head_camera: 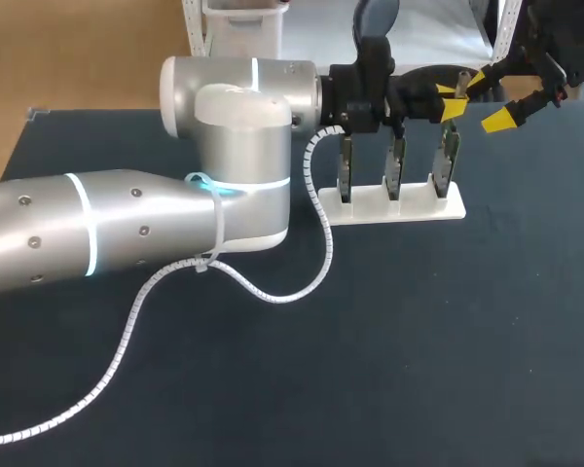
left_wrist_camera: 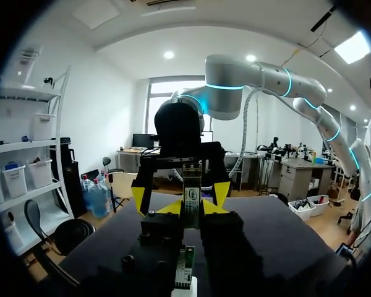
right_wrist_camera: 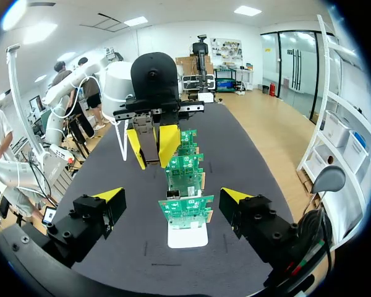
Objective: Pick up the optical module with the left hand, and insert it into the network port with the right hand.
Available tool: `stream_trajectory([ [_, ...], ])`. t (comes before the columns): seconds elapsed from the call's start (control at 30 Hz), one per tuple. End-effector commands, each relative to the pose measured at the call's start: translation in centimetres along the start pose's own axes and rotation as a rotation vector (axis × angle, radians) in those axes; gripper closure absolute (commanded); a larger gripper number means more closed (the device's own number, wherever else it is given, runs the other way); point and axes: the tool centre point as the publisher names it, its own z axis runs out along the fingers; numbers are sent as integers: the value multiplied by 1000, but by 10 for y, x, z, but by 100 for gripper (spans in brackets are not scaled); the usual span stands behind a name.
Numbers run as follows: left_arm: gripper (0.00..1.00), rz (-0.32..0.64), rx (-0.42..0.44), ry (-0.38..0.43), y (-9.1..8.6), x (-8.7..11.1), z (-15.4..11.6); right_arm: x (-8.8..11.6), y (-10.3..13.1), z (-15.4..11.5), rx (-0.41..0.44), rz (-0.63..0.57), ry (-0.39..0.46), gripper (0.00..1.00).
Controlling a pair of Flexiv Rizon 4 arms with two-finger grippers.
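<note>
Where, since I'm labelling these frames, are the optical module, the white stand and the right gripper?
optical module (right_wrist_camera: 148,139): right wrist view, its grey metal body.
white stand (head_camera: 419,210): head view, its flat base.
right gripper (head_camera: 487,99): head view, midway between its yellow tips.

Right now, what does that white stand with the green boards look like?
The white stand is a long flat base, plastic by its look, lying on the dark table. Three little blocks rise from it in a row, each holding one green circuit board upright. As far as I can see, only the table and boards touch it. The left gripper, shut on the optical module, hangs above the row.
</note>
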Motion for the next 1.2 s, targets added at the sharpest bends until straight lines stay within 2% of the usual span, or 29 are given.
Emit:
stream_trajectory([
  [0.03, 100, 1, -10, -6, -2, 1, 0, 0, 2, 0, 4, 0, 0, 0],
  [1.2, 100, -23, 15, 2, -2, 7, 5, 0, 2, 0, 4, 0, 0, 0],
])
